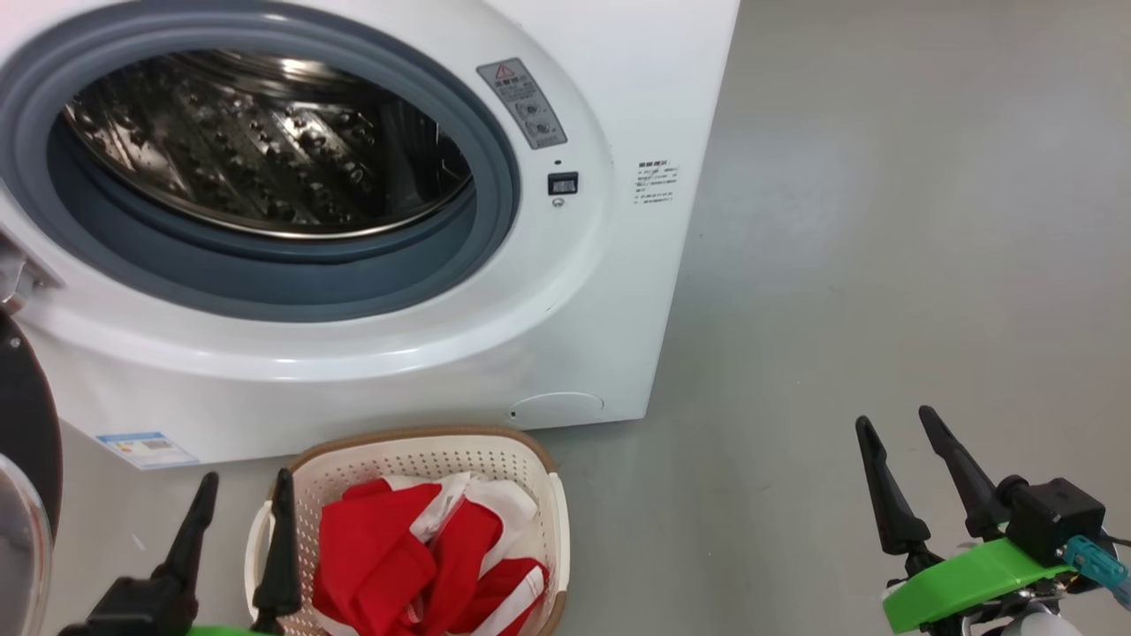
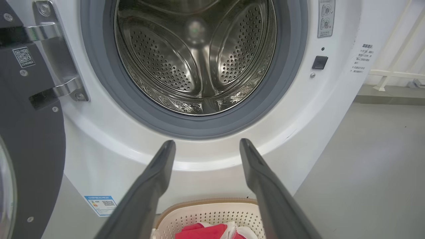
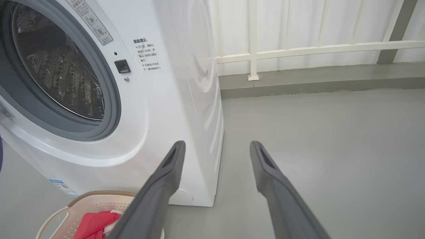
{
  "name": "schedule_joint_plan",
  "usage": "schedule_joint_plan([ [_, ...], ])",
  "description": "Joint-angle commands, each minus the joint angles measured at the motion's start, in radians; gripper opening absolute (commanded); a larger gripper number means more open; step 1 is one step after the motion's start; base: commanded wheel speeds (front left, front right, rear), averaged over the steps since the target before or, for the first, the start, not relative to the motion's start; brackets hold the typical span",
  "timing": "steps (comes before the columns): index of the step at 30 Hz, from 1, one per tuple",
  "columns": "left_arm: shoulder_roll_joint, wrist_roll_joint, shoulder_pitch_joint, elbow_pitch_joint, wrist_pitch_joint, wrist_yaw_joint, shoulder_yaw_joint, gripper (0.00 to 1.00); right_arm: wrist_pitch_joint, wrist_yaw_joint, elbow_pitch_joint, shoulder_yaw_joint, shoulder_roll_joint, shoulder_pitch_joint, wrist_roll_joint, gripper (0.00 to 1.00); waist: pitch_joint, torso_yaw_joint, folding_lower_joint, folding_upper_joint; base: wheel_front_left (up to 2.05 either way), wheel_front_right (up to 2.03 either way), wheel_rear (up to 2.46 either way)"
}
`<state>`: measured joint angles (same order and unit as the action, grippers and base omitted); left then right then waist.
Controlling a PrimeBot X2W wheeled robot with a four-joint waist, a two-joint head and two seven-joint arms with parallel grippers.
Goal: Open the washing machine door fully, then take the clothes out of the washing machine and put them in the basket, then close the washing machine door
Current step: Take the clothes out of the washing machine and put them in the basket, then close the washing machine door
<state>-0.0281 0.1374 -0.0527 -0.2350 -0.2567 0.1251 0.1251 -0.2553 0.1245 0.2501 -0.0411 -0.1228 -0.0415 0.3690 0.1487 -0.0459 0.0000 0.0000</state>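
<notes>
Left gripper [image 1: 246,477] and right gripper [image 1: 894,417] both stand spread wide, gripping nothing, low in my head view. Just beside the left one I see the basket [image 1: 415,435] on the floor [image 1: 884,221] before the washing machine [image 1: 618,291], the clothes [image 1: 389,548] heaped inside it. Off to my left the washing machine door [image 1: 26,415] hangs swung open.

The left claw [image 1: 247,475] and right claw [image 1: 893,418] have long, tapered dark fingers [image 1: 891,495]; the right's green base [image 1: 967,583] carries a black box [image 1: 1056,517] and teal plug [image 1: 1094,561].
</notes>
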Motion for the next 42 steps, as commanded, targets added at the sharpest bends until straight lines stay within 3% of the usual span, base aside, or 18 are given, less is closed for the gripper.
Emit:
schedule_joint_plan([
  [1,-0.022,0.004,0.008,0.041,-0.005,0.006,0.036,1.00,-0.006,0.006,-0.028,-0.012,-0.018,0.007,-0.007,1.00,-0.009,-0.007,0.0000,0.0000,0.00,0.00,0.00],
  [16,-0.022,0.025,0.132,0.173,-0.005,-0.016,0.023,1.00,-0.006,0.006,-0.044,0.015,-0.017,0.081,-0.014,1.00,-0.059,-0.003,0.0000,0.0000,0.00,0.00,0.00],
  [42,-0.022,0.019,0.151,0.195,-0.005,-0.032,0.011,1.00,-0.006,0.006,-0.047,0.014,-0.011,0.079,-0.018,1.00,-0.053,-0.011,0.0000,0.0000,0.00,0.00,0.00],
])
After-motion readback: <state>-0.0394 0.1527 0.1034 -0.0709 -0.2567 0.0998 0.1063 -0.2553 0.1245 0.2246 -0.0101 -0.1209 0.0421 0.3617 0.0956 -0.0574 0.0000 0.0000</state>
